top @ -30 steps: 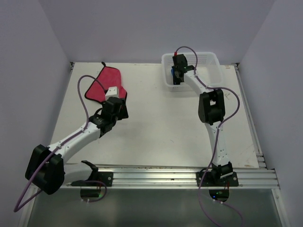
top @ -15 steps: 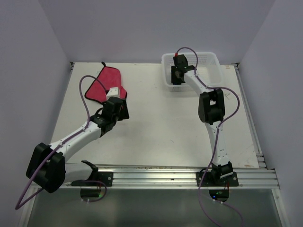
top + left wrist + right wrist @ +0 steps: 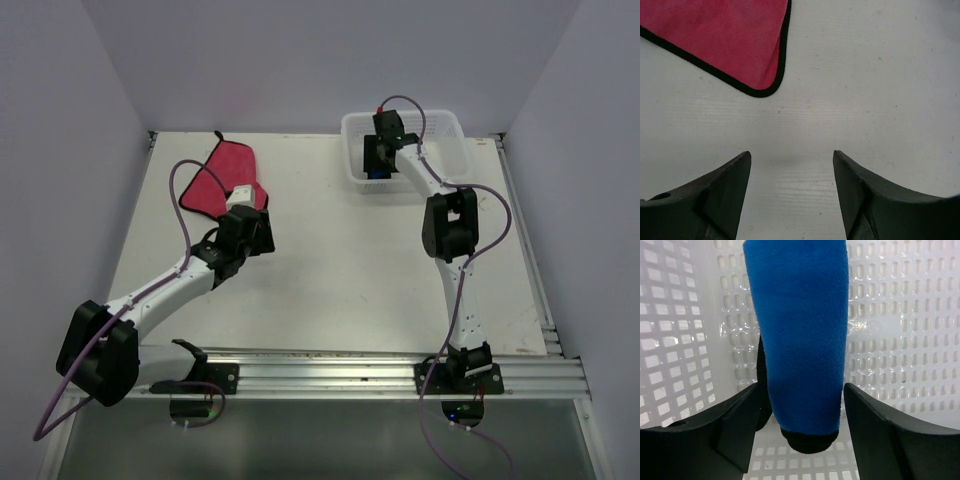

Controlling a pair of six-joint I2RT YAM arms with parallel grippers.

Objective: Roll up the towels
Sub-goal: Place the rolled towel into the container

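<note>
Right gripper (image 3: 801, 386) stands spread wide astride the rolled blue towel (image 3: 797, 330) in the basket (image 3: 900, 315) at 1 o'clock, while left gripper (image 3: 792, 152) gapes empty, the pink-red towel (image 3: 725, 35) at its 11 o'clock.

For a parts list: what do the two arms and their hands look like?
The left arm and right arm have white links with bulky black joint housings; a purple cable loops along each. The left hand and right hand each end in two dark, wedge-shaped fingers.

readable text: none | labels/brands: none legible | numbers/signs: none legible in any view
</note>
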